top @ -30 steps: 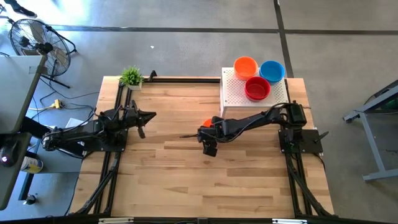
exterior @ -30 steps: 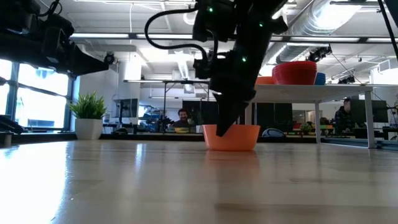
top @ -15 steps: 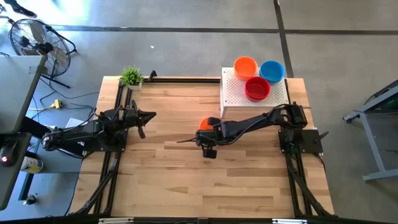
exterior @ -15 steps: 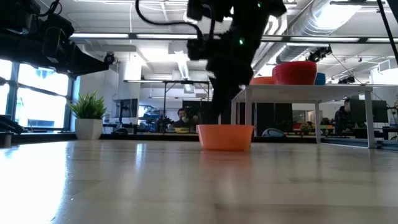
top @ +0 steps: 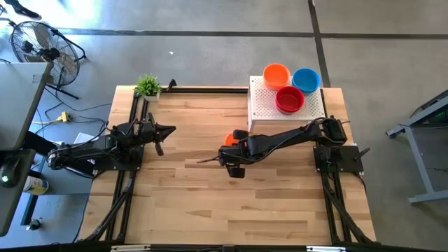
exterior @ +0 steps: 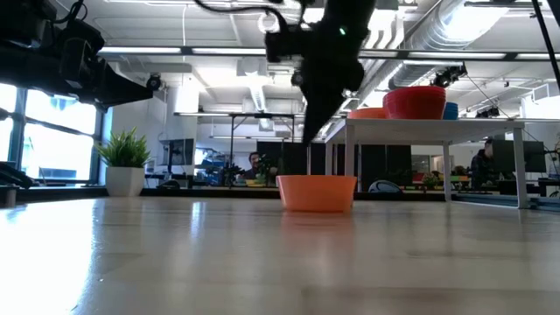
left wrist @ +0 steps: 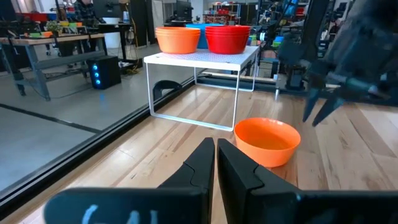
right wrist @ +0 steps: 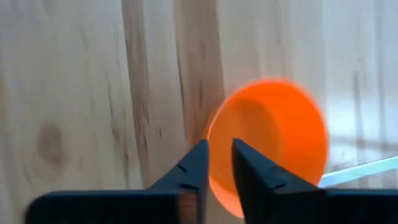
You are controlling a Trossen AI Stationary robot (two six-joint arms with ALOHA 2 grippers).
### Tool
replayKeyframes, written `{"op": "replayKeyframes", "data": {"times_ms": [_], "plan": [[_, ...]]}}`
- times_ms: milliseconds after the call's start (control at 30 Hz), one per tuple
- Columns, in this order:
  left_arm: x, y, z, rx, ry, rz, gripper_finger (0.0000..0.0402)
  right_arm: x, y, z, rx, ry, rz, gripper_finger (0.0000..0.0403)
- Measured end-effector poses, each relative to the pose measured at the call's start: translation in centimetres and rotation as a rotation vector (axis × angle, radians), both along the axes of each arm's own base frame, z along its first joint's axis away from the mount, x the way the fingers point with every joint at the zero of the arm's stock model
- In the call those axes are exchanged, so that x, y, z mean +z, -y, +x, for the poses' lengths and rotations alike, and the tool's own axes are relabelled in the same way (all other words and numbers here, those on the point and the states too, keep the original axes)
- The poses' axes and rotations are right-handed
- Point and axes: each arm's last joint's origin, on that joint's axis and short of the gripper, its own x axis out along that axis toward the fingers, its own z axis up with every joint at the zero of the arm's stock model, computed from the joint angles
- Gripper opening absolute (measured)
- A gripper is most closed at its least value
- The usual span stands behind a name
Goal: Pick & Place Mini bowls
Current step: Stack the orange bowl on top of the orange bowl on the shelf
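1 orange mini bowl (exterior: 317, 192) is seen standing upright on the wooden tabletop (top: 210, 196), near its middle, just beside the near left corner of the white perforated stand (top: 269, 105). In the high view this bowl (top: 229, 139) is mostly hidden by the right arm. The right gripper (right wrist: 215, 163) is held above the bowl, clear of it; its 2 fingers (right wrist: 193, 167) are drawn close together with only a narrow gap between them, and nothing is gripped. In the right wrist view the bowl (right wrist: 273, 140) is seen from above, past the fingertips, with its hollow facing up. In the low view the right arm hangs over the bowl without touching the rim.

3 stacks of mini bowls are carried on top of the stand: an orange one (top: 276, 73) at the far left, a blue one (top: 306, 79) at the far right, and a red one (top: 289, 99) nearer, touching or almost touching the other 2. In the left wrist view the orange (left wrist: 177, 38) and red (left wrist: 227, 38) bowls are seen side by side on the stand (left wrist: 205, 59), with the lone orange bowl (left wrist: 267, 141) on the tabletop in front of it.

The left gripper (left wrist: 215, 163) is kept at the left side of the tabletop, well apart from the bowls, its fingers pressed together and empty. A small green potted plant (top: 148, 87) is set at the far left corner of the tabletop.
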Motion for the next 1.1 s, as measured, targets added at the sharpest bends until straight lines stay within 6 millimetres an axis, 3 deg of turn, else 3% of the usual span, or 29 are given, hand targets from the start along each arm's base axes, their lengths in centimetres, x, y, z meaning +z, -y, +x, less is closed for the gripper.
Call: {"op": "replayKeyframes", "data": {"times_ms": [233,400,533,733,933,1100], "plan": [[0.0,0.0,0.0,0.000,0.000,0.000,0.0017,-4.4,0.9,-1.6,0.053,-0.103,-0.051,0.0145],[0.0,0.0,0.0,0.000,0.000,0.000,0.0017,-6.5,2.1,-1.9,0.094,-0.076,-0.009,0.0172],[0.0,0.0,0.0,0.000,0.000,0.000,0.0017,-7.4,2.5,-2.2,0.111,-0.067,-0.003,0.0135],[0.0,0.0,0.0,0.000,0.000,0.000,0.0017,-7.2,2.2,-2.0,0.181,-0.073,-0.031,0.0014],[0.0,0.0,0.0,0.001,0.000,0.000,0.0017,-5.8,0.1,-1.4,0.291,-0.058,-0.023,0.0006],[0.0,0.0,0.0,0.001,0.000,0.000,0.0017,-3.2,-2.5,-0.6,0.374,-0.035,-0.032,0.0003]]}}
